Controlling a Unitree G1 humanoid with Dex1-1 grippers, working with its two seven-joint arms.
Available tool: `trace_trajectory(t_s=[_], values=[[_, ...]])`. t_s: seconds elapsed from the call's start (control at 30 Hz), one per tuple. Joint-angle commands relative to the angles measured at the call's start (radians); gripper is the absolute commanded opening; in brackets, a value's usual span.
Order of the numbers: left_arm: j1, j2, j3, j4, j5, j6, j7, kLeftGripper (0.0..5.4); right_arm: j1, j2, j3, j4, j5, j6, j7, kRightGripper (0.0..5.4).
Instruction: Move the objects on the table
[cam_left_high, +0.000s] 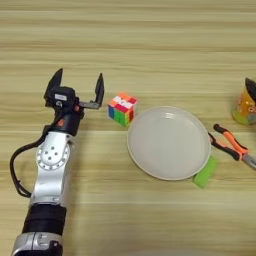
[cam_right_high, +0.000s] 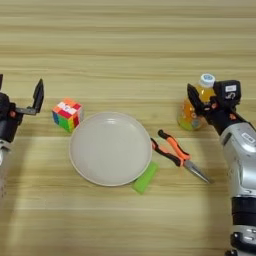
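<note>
- Left gripper (cam_left_high: 77, 89): jaws spread wide, empty, over the table (cam_left_high: 125, 40) toward its left edge; the puzzle cube (cam_left_high: 122, 108) sits just beside its right finger, untouched, and the gripper is standing still
- Right gripper (cam_right_high: 200, 102): close against the orange bottle (cam_right_high: 196, 111) near the right edge, which stands upright; whether the jaws are around it or merely beside it, I cannot tell
- White plate (cam_left_high: 168, 142): centre of the table, nothing in it; a likely receiving place, in my judgement
- Green block (cam_right_high: 145, 177): at the plate's near right rim, touching or partly under it
- Orange-handled pliers (cam_right_high: 177, 154): flat, between plate and bottle
</note>
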Motion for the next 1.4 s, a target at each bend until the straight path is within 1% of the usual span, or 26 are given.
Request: trace_trajectory(t_s=[0.03,0.33,0.5,0.63,1.1,1.4], values=[[-0.006,0.002,0.002,-0.001,-0.011,-0.008,-0.005,5.4,-0.003,-0.008,0.012,0.03,-0.013,0.012,0.003,3.0],[-0.007,0.001,0.002,-0.003,-0.013,-0.007,-0.007,5.4,-0.008,-0.01,0.015,0.033,-0.012,0.005,0.006,2.62],[-0.008,0.001,0.001,-0.003,-0.013,-0.007,-0.007,5.4,-0.01,-0.01,0.016,0.031,-0.012,0.004,0.007,2.1],[-0.009,0.002,0.001,-0.003,-0.013,-0.007,-0.008,5.4,-0.012,-0.012,0.017,0.031,-0.016,0.002,0.005,1.86],[-0.008,-0.001,0.0,-0.004,-0.014,-0.009,-0.008,5.4,-0.02,-0.023,0.02,0.032,-0.018,-0.003,0.0,1.82],[-0.008,0.001,0.001,-0.003,-0.017,-0.009,-0.012,5.4,-0.039,-0.028,0.02,-0.009,-0.002,-0.005,0.006,1.82]])
